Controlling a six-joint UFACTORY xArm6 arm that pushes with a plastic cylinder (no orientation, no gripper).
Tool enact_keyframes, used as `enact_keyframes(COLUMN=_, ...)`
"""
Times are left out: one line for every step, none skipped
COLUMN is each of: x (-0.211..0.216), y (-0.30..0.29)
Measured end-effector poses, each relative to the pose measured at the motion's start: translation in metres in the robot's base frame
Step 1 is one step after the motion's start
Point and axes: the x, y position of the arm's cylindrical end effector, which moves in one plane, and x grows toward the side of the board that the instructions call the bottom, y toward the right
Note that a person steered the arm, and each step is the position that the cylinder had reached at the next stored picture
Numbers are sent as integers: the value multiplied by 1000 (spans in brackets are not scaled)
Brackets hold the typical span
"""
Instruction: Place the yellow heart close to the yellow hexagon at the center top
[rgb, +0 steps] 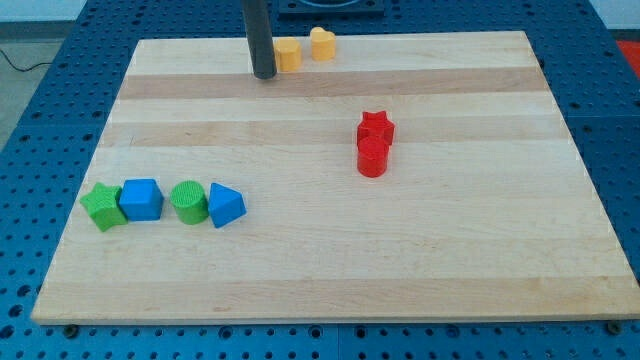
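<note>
**Mia:** What sat closest to us on the worktop (330, 280)?

**Ben:** A row of four blocks at the view's left. There was a green star (102, 206), then a blue cube (142, 199), then a green round block (187, 201), then a blue triangle (226, 205). They sat side by side, almost touching.

**Mia:** And further back?

**Ben:** Two red blocks, right of the middle. A red round block (372, 157) touched a red star (376, 127) just behind it.

**Mia:** Where were the yellow ones?

**Ben:** At the far edge, at the center top. The yellow hexagon (288, 54) sat there, and the yellow heart (322, 43) was just beside it, on the view's right. They did not quite touch.

**Mia:** And the rod?

**Ben:** My tip (264, 74) stood right beside the hexagon, on its left. There was no end effector to open or close, only the rod, and it held nothing.

**Mia:** So which step was it?

**Ben:** I think the job looked nearly done, because the heart was already close. Next, my tip should slide away gently and not bump the hexagon. If closer was wanted, it would have to go round to the heart's right side and nudge softly.
</note>
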Motion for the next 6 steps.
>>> enact_keyframes(x=-10, y=2)
enact_keyframes(x=-23, y=2)
enact_keyframes(x=-25, y=14)
enact_keyframes(x=-24, y=13)
enact_keyframes(x=-3, y=12)
enact_keyframes(x=0, y=27)
